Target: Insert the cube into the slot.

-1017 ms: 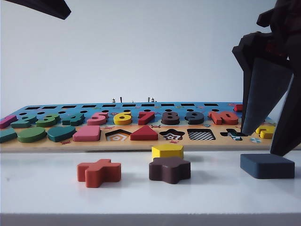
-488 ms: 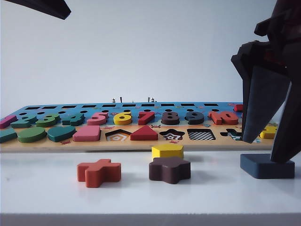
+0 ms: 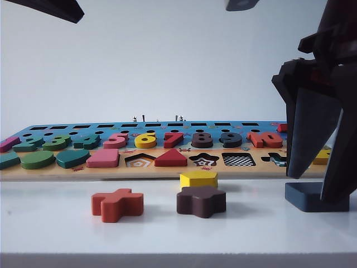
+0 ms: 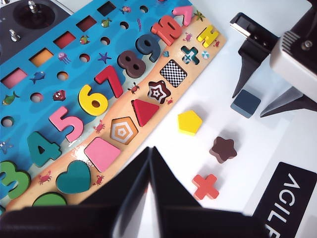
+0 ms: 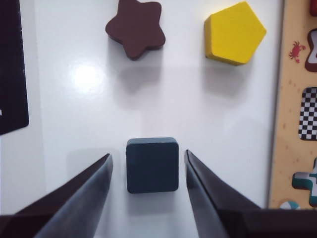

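Exterior view, change since a second ago: right gripper (image 3: 316, 187) has come lower over the cube (image 3: 312, 197), its dark fingers now covering more of the block's top and right end; the yellow piece on the board behind it is more hidden. A small dark object has entered at the top edge. All loose pieces and the board are unmoved.

Item 1, cube: flat navy square lying on the white table (image 3: 167, 234), in front of the puzzle board (image 3: 83, 172) near its right end. Right wrist view places the cube (image 5: 152, 164) between the two spread fingers (image 5: 86, 191), a gap on each side, no contact visible.

Item 2, slot (image 3: 239, 159): checkerboard square cut-out on the board's front row, between the star cut-out (image 3: 204, 160) and the cross cut-out (image 3: 274, 159); unfilled.

Item 3, surroundings: yellow pentagon block (image 3: 198, 179), brown star piece (image 3: 201, 201) and red cross piece (image 3: 117, 204) lie loose on the table, well apart from the cube. Nothing lies between cube and slot.

Item 4, left gripper (image 4: 150, 158): raised over the board's near edge, fingers pressed together to a point, holding nothing.

View differences: the left wrist view alone shows most of the board layout from above; both wrist views show the cube (image 4: 245, 103) sitting between the right gripper's fingers.
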